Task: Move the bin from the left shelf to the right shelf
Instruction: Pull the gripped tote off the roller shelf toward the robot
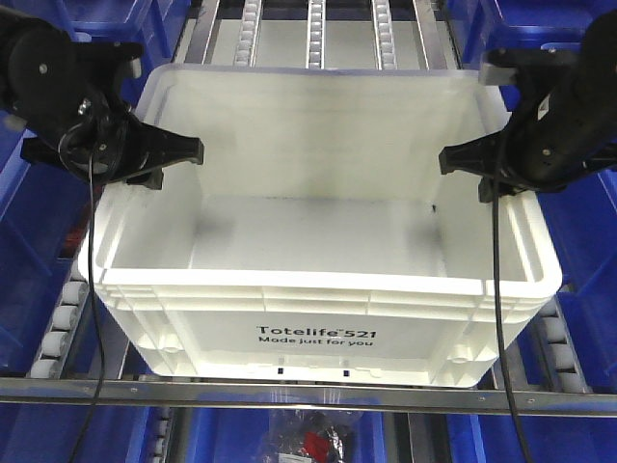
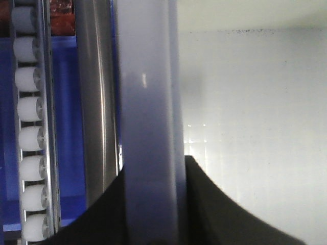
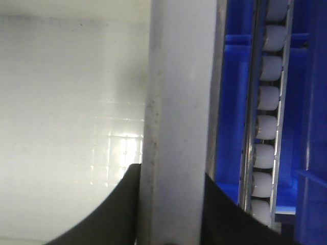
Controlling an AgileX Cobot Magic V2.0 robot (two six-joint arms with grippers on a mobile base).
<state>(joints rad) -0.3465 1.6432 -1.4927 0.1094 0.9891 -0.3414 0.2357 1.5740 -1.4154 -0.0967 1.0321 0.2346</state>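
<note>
1. Front view: the white bin point(image 1: 318, 338) fills the middle of the shelf point(image 1: 308, 394), over the roller tracks point(image 1: 56, 340) and just behind the silver front rail. I cannot tell whether its base rests on the rollers or hangs slightly above them.
   - The left gripper point(image 1: 169, 162) straddles the bin's left wall and the right gripper point(image 1: 472, 174) straddles the right wall.
   - Dark blue crates point(image 1: 34, 241) crowd both sides, close to each arm. A bag of small parts point(image 1: 308, 446) lies below the rail.
2. Left wrist view: the left gripper point(image 2: 153, 209) is clamped on the bin's rim point(image 2: 148, 102), with one dark finger point(image 2: 209, 209) inside the wall and one outside. Just beyond the rim run a steel rail point(image 2: 94, 102), a blue crate wall point(image 2: 64, 127) and a line of rollers point(image 2: 30, 138).
3. Right wrist view: the right gripper point(image 3: 171, 217) is likewise pressed onto the opposite rim point(image 3: 179, 76), with a finger point(image 3: 115, 217) on either face. Blue plastic point(image 3: 235, 102) and a roller track point(image 3: 265, 127) lie right beside it.
</note>
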